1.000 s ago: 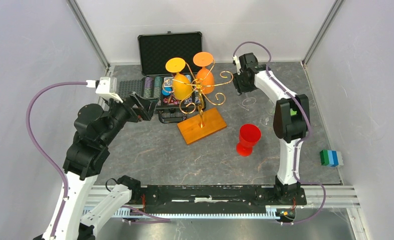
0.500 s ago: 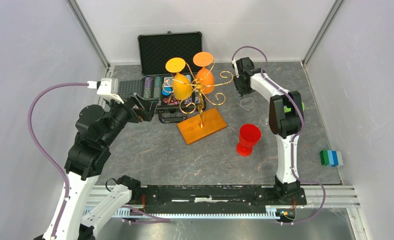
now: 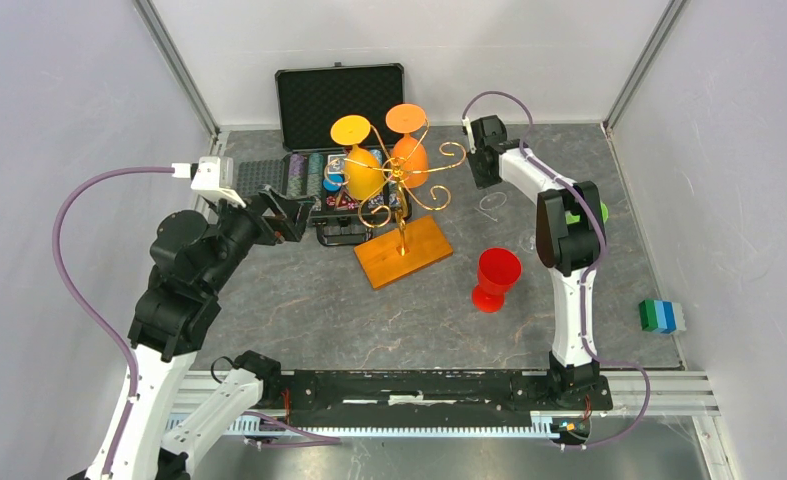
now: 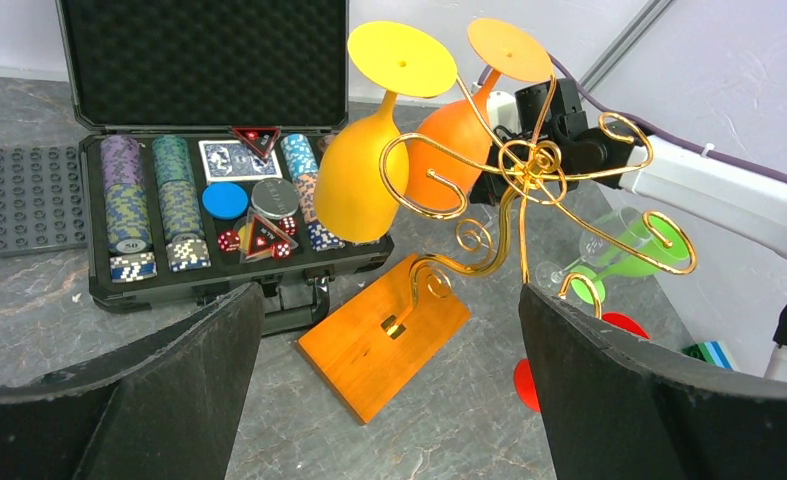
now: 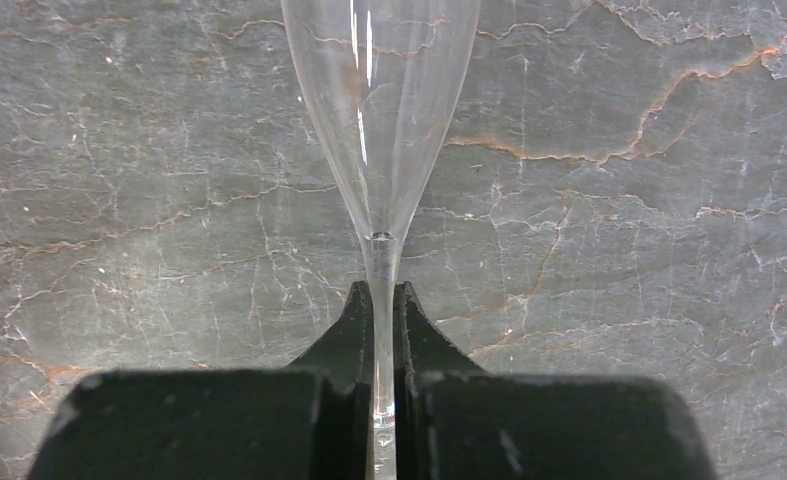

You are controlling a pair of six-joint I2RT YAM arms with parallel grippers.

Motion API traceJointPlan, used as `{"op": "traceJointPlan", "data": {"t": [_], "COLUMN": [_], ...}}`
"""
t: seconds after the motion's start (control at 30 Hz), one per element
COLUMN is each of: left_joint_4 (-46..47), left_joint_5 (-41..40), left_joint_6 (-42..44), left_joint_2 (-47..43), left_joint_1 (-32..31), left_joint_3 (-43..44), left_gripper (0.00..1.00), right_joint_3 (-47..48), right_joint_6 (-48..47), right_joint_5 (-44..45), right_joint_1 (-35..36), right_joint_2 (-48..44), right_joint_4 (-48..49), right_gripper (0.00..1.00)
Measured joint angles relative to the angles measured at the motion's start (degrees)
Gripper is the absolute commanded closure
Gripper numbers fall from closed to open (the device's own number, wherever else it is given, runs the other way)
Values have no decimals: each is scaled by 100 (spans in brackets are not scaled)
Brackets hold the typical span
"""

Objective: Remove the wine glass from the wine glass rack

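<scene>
The golden wire wine glass rack stands on its orange-brown wooden base mid-table. A yellow wine glass and an orange wine glass hang upside down from its arms. Right beside the rack's right spiral arm, my right gripper is shut on the thin stem of a clear wine glass. The glass's bowl points away from the gripper, over the stone floor. The glass is down at the table, not on the rack. Left of the rack my left gripper is open and holds nothing.
An open black case of chips lies behind the rack, with a grey studded plate to its left. A red glass stands front right. A green glass and another clear glass stand near the right arm. Coloured blocks sit far right.
My right gripper has closed its jaws onto the clear glass stem and its arm has edged left toward the rack. The left arm has not moved.
</scene>
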Motion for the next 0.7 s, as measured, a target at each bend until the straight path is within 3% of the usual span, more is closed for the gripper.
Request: {"op": "traceJointPlan", "data": {"t": [0.33,0.7], "left_joint_4": [2,168], "left_joint_5": [50,636], "left_joint_6": [-4,-87], "left_joint_2": [7,66], "left_joint_1": [0,0], "left_joint_3": [24,195], "left_gripper": [0,0], "right_joint_3": [-560,-1921], "right_joint_6": [11,422], "right_joint_5": [-85,-101], "right_joint_1": [0,0], "right_joint_2": [-363,-2697], "right_joint_4": [483,1637], "right_gripper": [100,100]}}
